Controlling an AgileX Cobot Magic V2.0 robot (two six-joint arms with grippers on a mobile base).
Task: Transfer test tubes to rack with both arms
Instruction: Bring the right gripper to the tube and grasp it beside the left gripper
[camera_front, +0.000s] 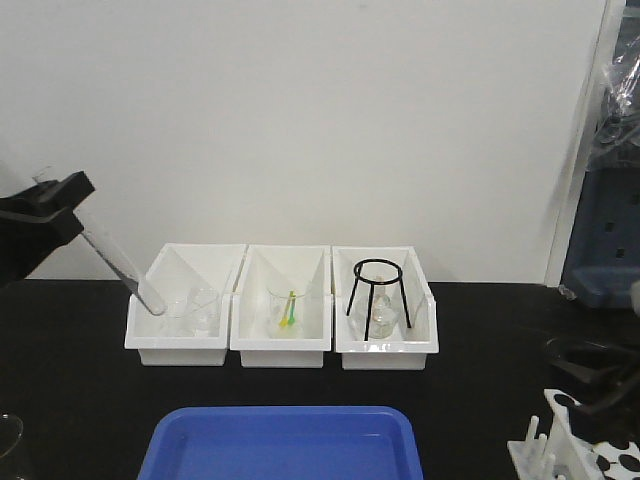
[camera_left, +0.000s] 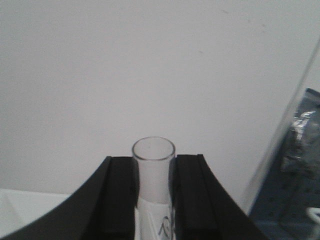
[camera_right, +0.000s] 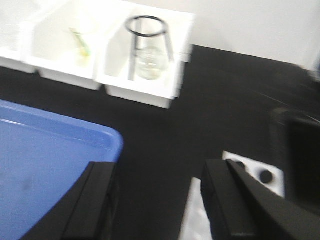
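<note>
Three white bins stand in a row at the back of the black desk (camera_front: 70, 375). The left bin (camera_front: 150, 345) holds clear beakers (camera_front: 203, 308). The middle bin (camera_front: 280, 352) has a beaker with a yellow and a green stick (camera_front: 288, 308) in it. The right bin (camera_front: 390, 357) carries a black wire tripod (camera_front: 378, 295) standing over a small glass flask (camera_front: 384, 318). In front of them lies a blue tray (camera_front: 285, 445), and the white rack (camera_front: 565, 455) sits at the front right corner, pegs up. The left tool (camera_left: 153, 167) is raised at the left edge, pinching a test tube (camera_front: 122, 265) near its open mouth. The tube slants down with its rounded end at the left bin's near wall; I cannot tell whether it touches. The right tool (camera_right: 159, 197) hangs low by the rack at the right edge, its fingers spread wide with bare desk showing between them, though that view is blurred. A plain white wall (camera_front: 300, 120) runs behind everything.
</note>
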